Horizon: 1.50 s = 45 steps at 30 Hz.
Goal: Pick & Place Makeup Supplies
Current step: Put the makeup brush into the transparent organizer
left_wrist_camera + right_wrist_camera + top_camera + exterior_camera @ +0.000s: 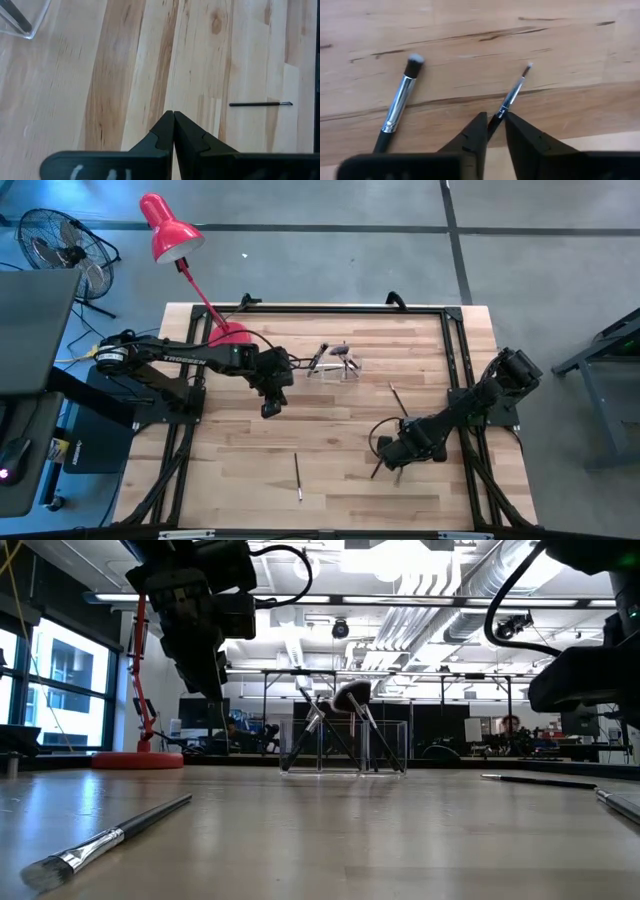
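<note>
**On the tabletop: right jaws closing around a thin brush, left jaws shut and empty**

Across the wooden tabletop (330,450), the two dark arms reach in from opposite sides. Behind its far left corner a red desk lamp (170,230) leans over the edge.

Left gripper (271,410): hangs above the tabletop left of centre, jaws pressed together with nothing between them. Bare wood below it in the left wrist view.

Right gripper (493,131): low at the near right of the tabletop. Jaws sit on either side of the dark handle of a thin brush (512,95); silvery ferrule and small pale tip stick out in front. Brush lies on or just above the wood — cannot tell which.

Clear plastic holder (333,366): far centre of the tabletop, several brushes leaning inside, one with a fluffy dark head (351,695).

Loose supplies:
- thicker brush (400,105), silvery ferrule, dark head, just beside the thin one
- flat-tipped brush (298,477), near centre-left
- slim dark liner (397,397), between holder and right gripper
</note>
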Each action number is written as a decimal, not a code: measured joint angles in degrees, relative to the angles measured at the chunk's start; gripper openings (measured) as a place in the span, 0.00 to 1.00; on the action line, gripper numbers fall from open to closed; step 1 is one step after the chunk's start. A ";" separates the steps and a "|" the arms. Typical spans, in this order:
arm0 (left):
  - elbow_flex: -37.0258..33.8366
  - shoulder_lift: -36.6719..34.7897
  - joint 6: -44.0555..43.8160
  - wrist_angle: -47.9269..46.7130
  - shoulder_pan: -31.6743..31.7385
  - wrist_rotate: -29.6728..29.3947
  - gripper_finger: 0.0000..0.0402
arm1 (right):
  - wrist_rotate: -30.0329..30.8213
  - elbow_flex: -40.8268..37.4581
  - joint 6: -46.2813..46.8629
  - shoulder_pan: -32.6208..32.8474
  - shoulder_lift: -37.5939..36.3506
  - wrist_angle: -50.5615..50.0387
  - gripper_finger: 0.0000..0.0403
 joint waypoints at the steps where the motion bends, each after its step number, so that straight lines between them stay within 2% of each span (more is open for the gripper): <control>1: 0.00 0.01 0.00 0.02 0.00 -0.02 0.01 | 0.14 -0.02 -0.06 0.00 0.00 0.06 0.12; 6: 0.00 0.02 0.00 0.29 0.00 -0.04 0.01 | 0.87 -0.03 -0.78 0.02 -0.13 0.09 0.02; 13: 0.02 0.02 0.00 0.37 0.00 -0.07 0.01 | 1.68 1.20 -2.00 0.04 -0.22 -2.57 0.06; 20: 0.02 0.02 0.00 0.46 0.00 -0.09 0.01 | 4.66 5.02 -3.82 0.04 -0.24 -7.26 0.01; 29: 0.02 0.02 0.86 0.44 0.00 -0.20 0.01 | 9.57 10.30 -6.73 0.04 -0.30 -12.96 0.00; 41: 0.02 0.02 1.96 -0.04 0.00 1.33 0.01 | 9.03 14.27 -7.76 0.07 -0.39 -14.21 0.00; 45: 0.02 0.02 2.35 -0.11 0.00 1.36 0.01 | 8.33 13.51 -6.89 -0.32 -0.39 -14.22 0.03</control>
